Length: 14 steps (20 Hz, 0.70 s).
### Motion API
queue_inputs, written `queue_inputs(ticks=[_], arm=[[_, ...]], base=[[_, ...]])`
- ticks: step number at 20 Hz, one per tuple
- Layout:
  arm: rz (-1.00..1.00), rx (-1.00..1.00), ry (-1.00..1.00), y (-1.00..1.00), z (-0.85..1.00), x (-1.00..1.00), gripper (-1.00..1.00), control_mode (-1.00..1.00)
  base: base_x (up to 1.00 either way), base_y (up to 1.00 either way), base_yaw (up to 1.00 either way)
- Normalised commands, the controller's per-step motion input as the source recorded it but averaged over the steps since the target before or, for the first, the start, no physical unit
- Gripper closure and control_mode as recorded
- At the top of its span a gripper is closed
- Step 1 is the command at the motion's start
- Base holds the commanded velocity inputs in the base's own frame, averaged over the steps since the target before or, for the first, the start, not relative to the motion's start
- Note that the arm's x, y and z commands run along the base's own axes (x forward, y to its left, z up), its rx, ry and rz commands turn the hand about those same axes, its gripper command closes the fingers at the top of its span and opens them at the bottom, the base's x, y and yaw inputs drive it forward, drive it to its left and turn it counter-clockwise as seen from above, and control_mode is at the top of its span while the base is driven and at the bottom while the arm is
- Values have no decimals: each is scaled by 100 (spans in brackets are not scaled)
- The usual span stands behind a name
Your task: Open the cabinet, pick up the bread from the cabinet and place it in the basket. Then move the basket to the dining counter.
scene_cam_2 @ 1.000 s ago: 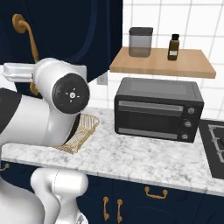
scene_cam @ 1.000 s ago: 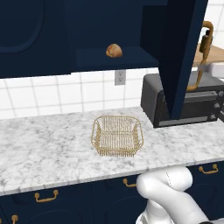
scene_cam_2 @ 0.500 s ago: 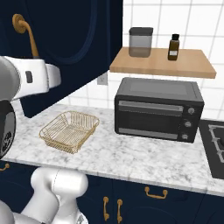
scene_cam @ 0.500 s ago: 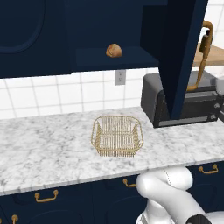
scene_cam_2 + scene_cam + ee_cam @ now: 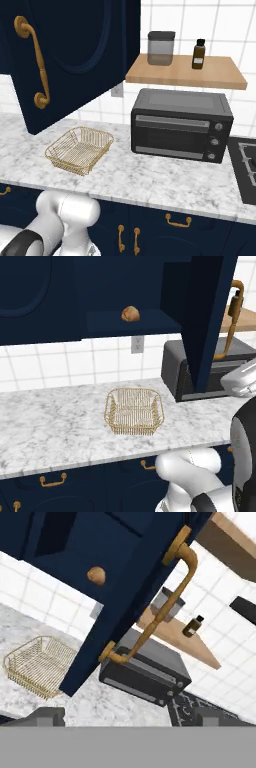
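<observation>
The bread (image 5: 130, 314) sits on the shelf of the cabinet (image 5: 127, 323), whose door (image 5: 75, 55) we see swung wide open. Below it the basket (image 5: 134, 411) rests on the marble worktop (image 5: 45, 426), left of the toaster oven (image 5: 181, 125). Our gripper's (image 5: 125, 719) jaws stand spread, holding nothing, facing the door's brass handle (image 5: 155, 619).
</observation>
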Motion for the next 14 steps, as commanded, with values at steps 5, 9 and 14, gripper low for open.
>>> queue_inputs(ticks=[5,9,14], arm=[[-27,-69,14,70,2,2,-100,-100],[-24,-73,49,45,0,48,-100,-100],[-27,-68,51,20,-11,95,-100,-100]], base=[[0,0,0],[0,0,0],[0,0,0]])
